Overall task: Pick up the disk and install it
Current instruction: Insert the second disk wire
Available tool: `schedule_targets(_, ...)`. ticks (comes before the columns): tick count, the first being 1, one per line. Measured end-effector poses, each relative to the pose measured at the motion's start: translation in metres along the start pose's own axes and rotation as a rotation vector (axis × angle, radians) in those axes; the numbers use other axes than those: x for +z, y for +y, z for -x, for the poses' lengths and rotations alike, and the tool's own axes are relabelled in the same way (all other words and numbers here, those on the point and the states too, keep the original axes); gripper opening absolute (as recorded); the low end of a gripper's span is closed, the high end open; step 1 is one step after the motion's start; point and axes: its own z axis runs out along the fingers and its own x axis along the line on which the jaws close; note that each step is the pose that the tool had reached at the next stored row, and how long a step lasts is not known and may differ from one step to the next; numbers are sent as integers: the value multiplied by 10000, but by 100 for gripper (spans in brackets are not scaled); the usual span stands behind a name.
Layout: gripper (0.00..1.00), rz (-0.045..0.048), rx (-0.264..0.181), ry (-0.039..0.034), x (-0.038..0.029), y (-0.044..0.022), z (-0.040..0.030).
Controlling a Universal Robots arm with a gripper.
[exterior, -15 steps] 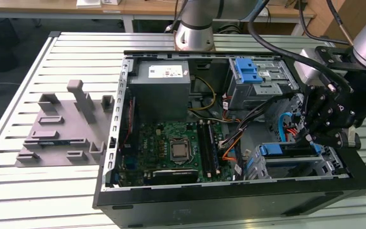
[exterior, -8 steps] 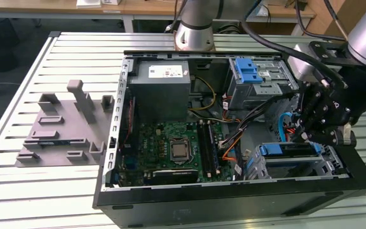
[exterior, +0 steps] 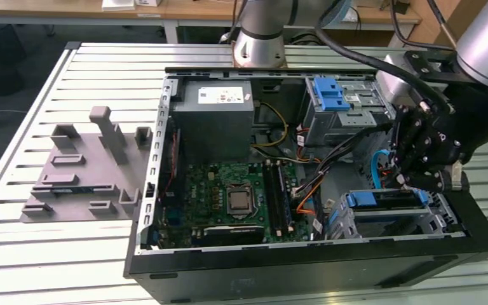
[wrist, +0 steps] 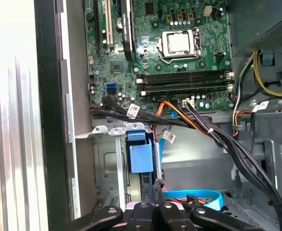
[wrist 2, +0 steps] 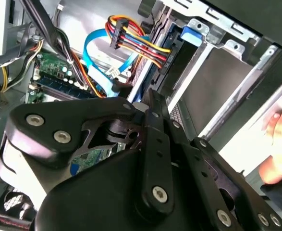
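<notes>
The disk [exterior: 386, 199], edged by its blue carrier, sits on edge in the lower drive cage at the front corner of the open computer case [exterior: 312, 264]. In the first wrist view, the disk [wrist: 141, 156] shows its blue tab and thin silver edge in the cage slot. My gripper [exterior: 412, 185] hangs just above it with the fingers together. The tips of the gripper [wrist: 158, 185] meet right at the disk's edge, with nothing held between them. In the second wrist view my gripper [wrist 2: 150, 98] points at the cage with its blue tab [wrist 2: 191, 33].
A grey power supply box [exterior: 218, 111] and an upper cage with a blue latch [exterior: 337, 95] stand at the case's back. The motherboard [exterior: 236, 197] lies on the case's floor, with loose cables [wrist: 213, 130] beside the cage. A grey fixture [exterior: 87, 168] lies on the table. A hand [wrist 2: 280, 139] rests outside the case.
</notes>
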Motion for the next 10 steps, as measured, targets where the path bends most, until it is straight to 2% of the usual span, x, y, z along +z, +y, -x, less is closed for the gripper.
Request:
schedule_targets(4, 11, 0, 0, 1, -102, 7, 13)
schedule_targets(10, 11, 0, 1, 1, -212, 15, 26)
